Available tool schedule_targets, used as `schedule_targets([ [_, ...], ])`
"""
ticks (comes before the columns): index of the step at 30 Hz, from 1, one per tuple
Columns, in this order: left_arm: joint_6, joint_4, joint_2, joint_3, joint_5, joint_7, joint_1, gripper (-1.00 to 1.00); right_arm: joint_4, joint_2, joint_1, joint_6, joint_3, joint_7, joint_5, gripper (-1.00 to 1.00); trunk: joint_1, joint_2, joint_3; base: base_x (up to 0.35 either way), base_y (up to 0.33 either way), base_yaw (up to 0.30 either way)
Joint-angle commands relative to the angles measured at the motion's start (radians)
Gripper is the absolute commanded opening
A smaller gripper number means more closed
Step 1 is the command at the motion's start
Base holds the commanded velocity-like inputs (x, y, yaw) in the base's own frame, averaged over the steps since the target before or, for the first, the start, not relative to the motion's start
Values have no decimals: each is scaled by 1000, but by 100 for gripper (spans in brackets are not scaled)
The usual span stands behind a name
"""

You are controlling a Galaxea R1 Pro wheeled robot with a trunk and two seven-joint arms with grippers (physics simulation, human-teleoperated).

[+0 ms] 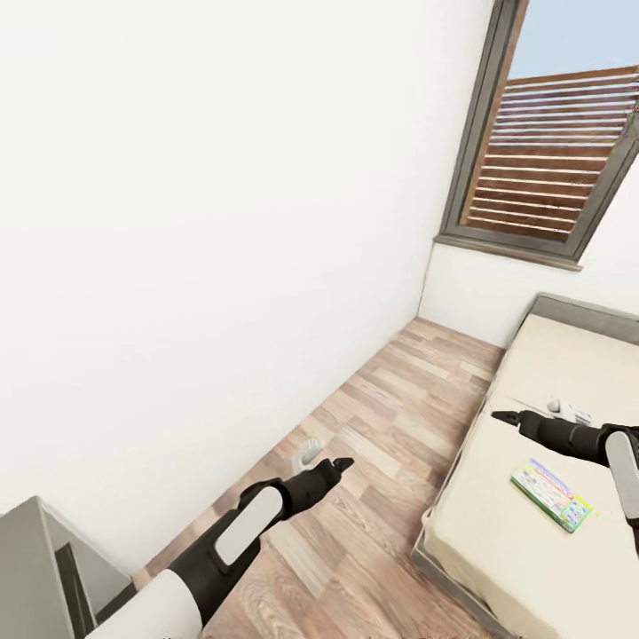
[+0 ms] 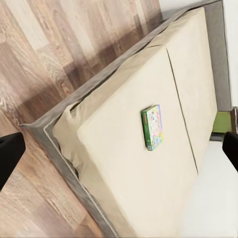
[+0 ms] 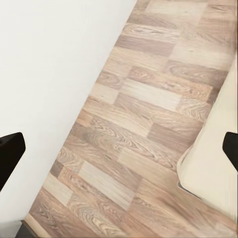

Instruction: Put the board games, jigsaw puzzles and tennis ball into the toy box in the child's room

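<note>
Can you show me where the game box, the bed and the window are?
Green-edged flat game box (image 1: pixel 551 494), head view, middle of its printed cover.
Beige-covered bed (image 2: pixel 129 178), left wrist view, bare mattress top.
Grey-framed window with brown slats (image 1: pixel 546 151), head view, slats.

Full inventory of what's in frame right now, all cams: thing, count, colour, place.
board game: 1, green-edged box with bright printed cover, lying flat on the bed, apart from both arms
bed: 1, beige mattress cover on a grey frame, right side of head view
floor: wood planks, between wall and bed
wall: white, left of head view
window: 1, grey frame with brown slatted shutters, upper right of head view
grey furniture: 1, lower left corner of head view, too cropped to identify
left gripper: black, over the floor, jaws apart in its wrist view, holding nothing
right gripper: black, over the bed's near edge, jaws apart in its wrist view, holding nothing
</note>
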Motion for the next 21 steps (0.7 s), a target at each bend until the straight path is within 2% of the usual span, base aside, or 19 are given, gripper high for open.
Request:
schedule_targets([
  [1,1,-2,0,-1,11,8,-1,100,0,0,-1,4,-2,10,9,100,1,-2,-2,0,0,-293],
  [10,1,0,16,30,12,8,9,100,3,7,-2,4,3,14,9,100,1,-2,2,0,0,-293],
  [11,1,1,24,52,12,7,16,100,4,19,-2,4,5,16,9,100,1,-2,2,0,0,-293],
  [14,2,1,28,66,12,7,19,100,4,27,-2,4,5,17,9,100,1,-2,3,0,0,-293],
  [21,3,1,32,83,11,6,24,100,4,35,-2,4,6,18,10,100,1,-2,5,0,0,-293],
])
